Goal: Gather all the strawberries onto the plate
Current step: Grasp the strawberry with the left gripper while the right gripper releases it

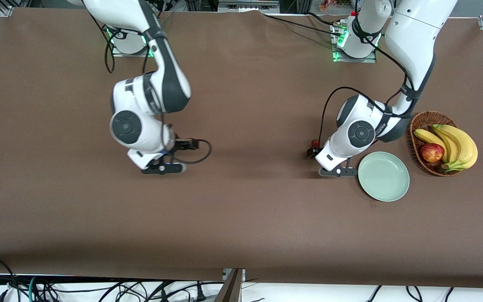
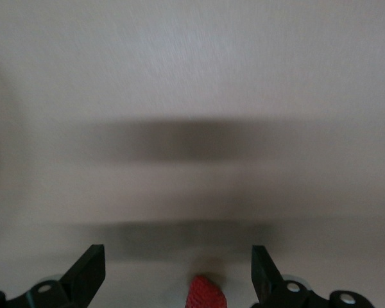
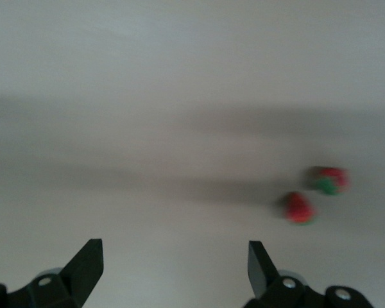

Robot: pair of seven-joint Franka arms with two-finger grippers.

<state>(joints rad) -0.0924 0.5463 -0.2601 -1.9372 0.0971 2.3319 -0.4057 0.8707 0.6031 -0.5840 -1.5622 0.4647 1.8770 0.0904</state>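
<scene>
A red strawberry [image 1: 315, 143] lies on the brown table beside my left hand, a little farther from the front camera than the pale green plate [image 1: 383, 176]. My left gripper [image 1: 332, 166] hangs low over the table next to the plate. In the left wrist view the left gripper [image 2: 176, 273] is open, with the strawberry [image 2: 205, 296] on the cloth between its fingers. My right gripper [image 1: 158, 164] is over the table toward the right arm's end, and the right gripper [image 3: 173, 263] is open and empty. Two strawberries [image 3: 299, 208] [image 3: 330, 179] lie off to one side of it; the arm hides them in the front view.
A brown wicker basket [image 1: 421, 122] with bananas [image 1: 455, 144] and a red-yellow apple [image 1: 432, 152] stands beside the plate, toward the left arm's end. The plate holds nothing. A cable loops from the right wrist's camera [image 1: 187, 144].
</scene>
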